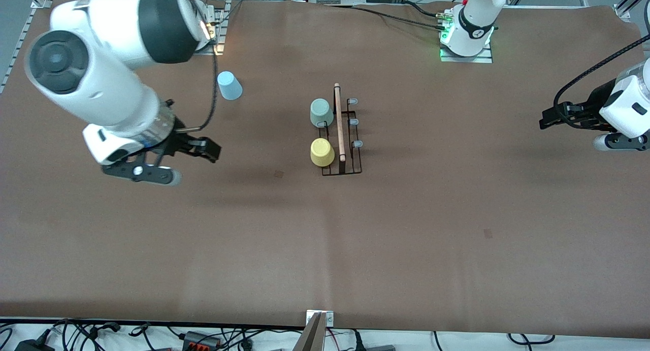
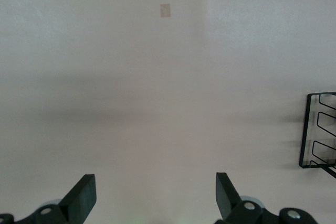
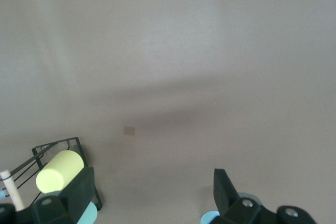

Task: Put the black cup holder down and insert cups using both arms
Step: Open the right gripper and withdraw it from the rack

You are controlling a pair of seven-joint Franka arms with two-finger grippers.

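Green cup [image 1: 321, 112] and yellow cup [image 1: 322, 152] sit on the black cup holder [image 1: 350, 160] mid-worktop; blue cup [image 1: 229, 85] stands apart. Left gripper [image 1: 551, 118] and right gripper [image 1: 200, 150] hover, fingers spread.

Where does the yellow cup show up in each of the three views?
Front view: yellow cup upside down on the rack, nearer the camera than the green cup.
Left wrist view: not in it; only a rack corner shows.
Right wrist view: low corner, on the rack.
Shared landmark: the rack.
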